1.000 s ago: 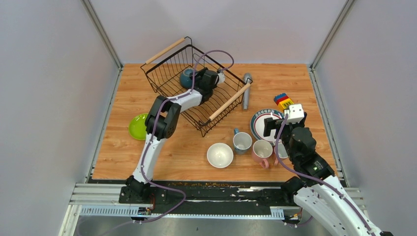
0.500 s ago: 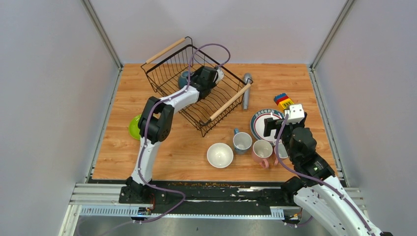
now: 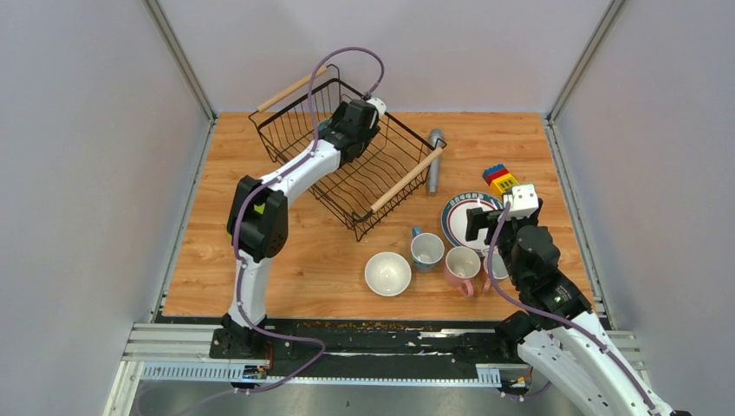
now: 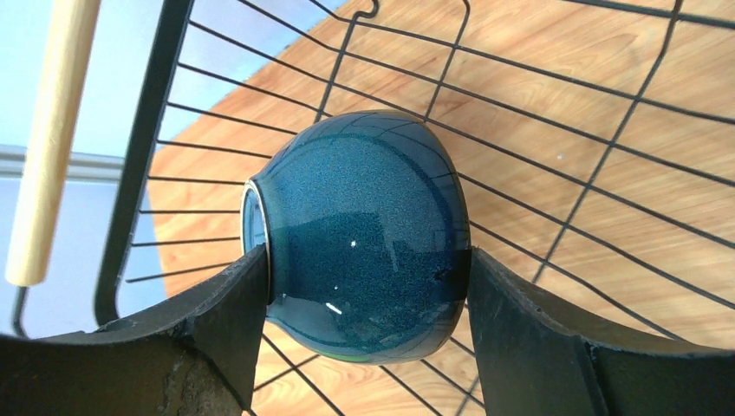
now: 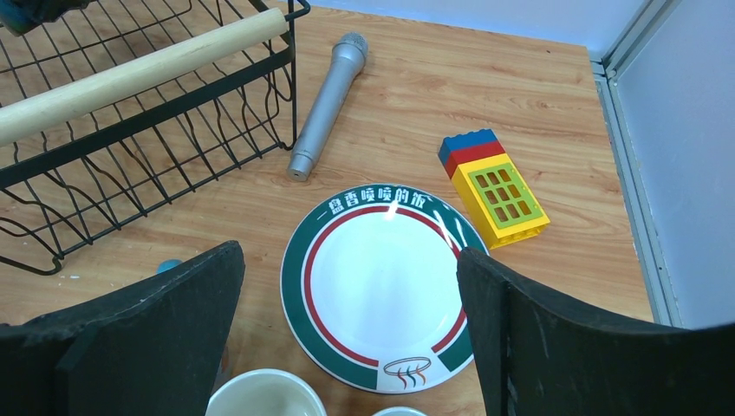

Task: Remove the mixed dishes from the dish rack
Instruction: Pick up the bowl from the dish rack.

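Left gripper (image 4: 362, 264): jaws wide, clamped on the dark teal glazed bowl (image 4: 364, 208), one finger pressed to each side.
Teal bowl: turned on its side, within the far part of the black wire dish rack with wooden rod handles (image 3: 406, 178).
Right gripper (image 5: 348, 253): jaws spread, grasping nothing, hovering above the white plate with a green and red rim (image 5: 381, 295).
Plate: flat on the wooden table (image 3: 537, 139), right of the rack.
Unloaded dishes: white bowl (image 3: 387, 273), blue-grey mug (image 3: 427, 250) and pink mug (image 3: 462, 263) stand near the plate.

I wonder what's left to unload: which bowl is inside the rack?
The teal bowl, gripped between the left gripper's fingers. The white bowl stands out on the table.
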`<act>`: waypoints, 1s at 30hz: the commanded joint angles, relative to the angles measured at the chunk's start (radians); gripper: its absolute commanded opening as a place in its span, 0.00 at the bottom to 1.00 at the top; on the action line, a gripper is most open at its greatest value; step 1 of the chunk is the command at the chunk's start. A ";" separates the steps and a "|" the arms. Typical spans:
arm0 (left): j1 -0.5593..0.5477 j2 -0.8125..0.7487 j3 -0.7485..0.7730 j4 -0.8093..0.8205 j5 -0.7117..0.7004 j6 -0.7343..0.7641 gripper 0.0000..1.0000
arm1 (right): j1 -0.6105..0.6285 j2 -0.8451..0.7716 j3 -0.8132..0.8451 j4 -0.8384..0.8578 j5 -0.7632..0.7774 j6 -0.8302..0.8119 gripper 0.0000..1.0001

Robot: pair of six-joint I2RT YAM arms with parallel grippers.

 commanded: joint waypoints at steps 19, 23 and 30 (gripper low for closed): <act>0.248 -0.319 -0.093 0.061 0.590 -0.824 0.05 | -0.003 0.060 0.103 -0.031 -0.167 0.078 0.94; 0.270 -0.356 -0.133 0.100 0.673 -0.887 0.04 | -0.003 0.105 0.140 0.008 -0.322 0.092 0.93; 0.281 -0.436 -0.203 0.160 0.775 -1.010 0.04 | -0.002 0.251 0.225 0.183 -0.644 0.061 0.94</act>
